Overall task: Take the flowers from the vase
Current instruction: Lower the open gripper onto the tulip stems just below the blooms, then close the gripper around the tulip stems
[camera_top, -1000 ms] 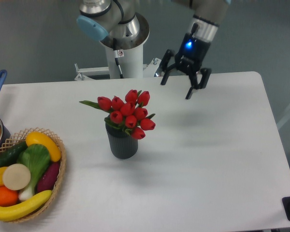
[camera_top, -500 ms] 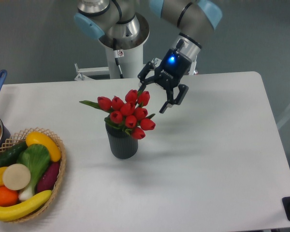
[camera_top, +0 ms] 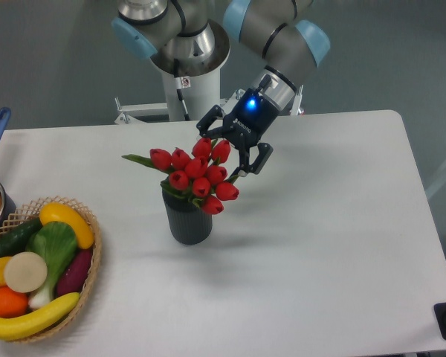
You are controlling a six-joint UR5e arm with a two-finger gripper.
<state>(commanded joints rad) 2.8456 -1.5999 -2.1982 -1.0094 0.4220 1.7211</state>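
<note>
Black fingers of the end effector (camera_top: 229, 152) spread wide around the top right buds of the flowers (camera_top: 195, 175), gripping nothing. Glossy red tulips stand in the ribbed dark grey cylindrical vase (camera_top: 187, 218) on the smooth white worktop (camera_top: 320, 245). Half a second ago the end effector hung further right.

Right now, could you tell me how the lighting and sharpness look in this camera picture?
Camera view: soft, even light; the vase casts only a faint shadow on the table. The flowers are sharp; the gripper shows a bright blue glow, slightly bloomed, jaws spread.
</note>
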